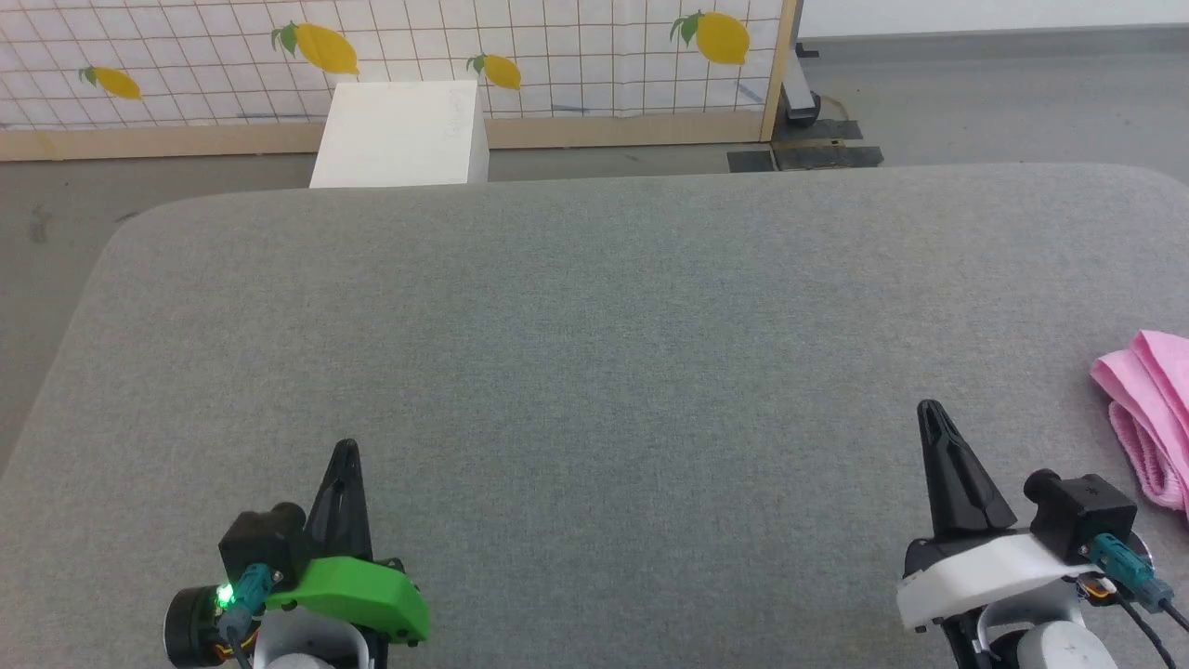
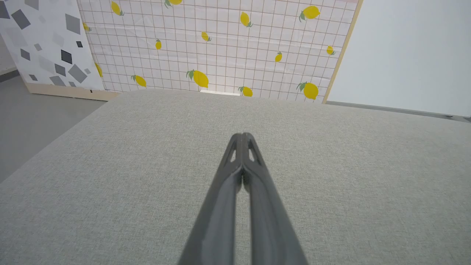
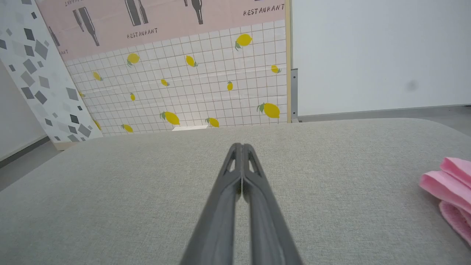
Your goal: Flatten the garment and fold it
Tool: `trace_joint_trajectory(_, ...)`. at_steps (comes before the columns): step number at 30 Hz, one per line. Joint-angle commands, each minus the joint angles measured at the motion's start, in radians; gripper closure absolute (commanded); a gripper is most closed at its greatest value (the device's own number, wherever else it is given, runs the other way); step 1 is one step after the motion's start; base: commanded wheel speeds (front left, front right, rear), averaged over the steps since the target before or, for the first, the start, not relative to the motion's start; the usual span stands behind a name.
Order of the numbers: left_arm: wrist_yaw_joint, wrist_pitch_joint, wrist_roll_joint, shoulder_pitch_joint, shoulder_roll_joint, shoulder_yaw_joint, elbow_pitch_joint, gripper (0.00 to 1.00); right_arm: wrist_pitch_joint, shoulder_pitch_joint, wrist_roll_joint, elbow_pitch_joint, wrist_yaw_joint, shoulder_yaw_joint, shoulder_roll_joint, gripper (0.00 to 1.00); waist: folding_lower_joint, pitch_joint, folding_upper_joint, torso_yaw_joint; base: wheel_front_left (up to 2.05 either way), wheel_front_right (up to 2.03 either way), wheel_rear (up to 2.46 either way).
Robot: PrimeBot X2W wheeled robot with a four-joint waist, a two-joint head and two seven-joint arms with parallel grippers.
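Light pink soft cotton garment (image 1: pixel 1150 409) lies bunched at right edge of grey fabric-covered table (image 1: pixel 594 325), cut off by frame; seemingly doubled over. Right gripper (image 1: pixel 931 411) near it, not touching, fingers pressed together, holding nothing. Left gripper (image 1: pixel 346 450) well apart at lower left, likewise closed, empty. White box (image 1: pixel 399 135) beyond table's far edge.

The light pink soft cotton garment (image 1: pixel 1147 418) runs off the right edge of the head view and of the right wrist view, so its full outline cannot be told. The white rectangular box (image 1: pixel 401 135) has its base hidden behind the grey fabric-covered worktop (image 1: pixel 594 353). The left pincer (image 2: pixel 243 137) and right pincer (image 3: pixel 239 146) leave their wrist views at the bottom edge.
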Motion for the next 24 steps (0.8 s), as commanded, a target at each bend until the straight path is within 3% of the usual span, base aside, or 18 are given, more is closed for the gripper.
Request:
trace_joint_trajectory(1, -0.004, 0.006, 0.016, 0.004, -0.001, 0.004, -0.008, 1.0, 0.006, 0.007, -0.011, -0.01, 0.0, 0.0, 0.0, 1.0, 0.0, 0.0, 0.0, 0.001, 0.0, 0.0, 0.0)
trace_joint_trajectory(24, -0.017, 0.058, 0.065, 0.007, -0.007, 0.019, -0.043, 1.0, 0.058, 0.014, -0.056, -0.046, -0.001, -0.001, 0.001, 1.0, 0.0, -0.005, 0.0, 0.022, 0.0, 0.0, 0.0)
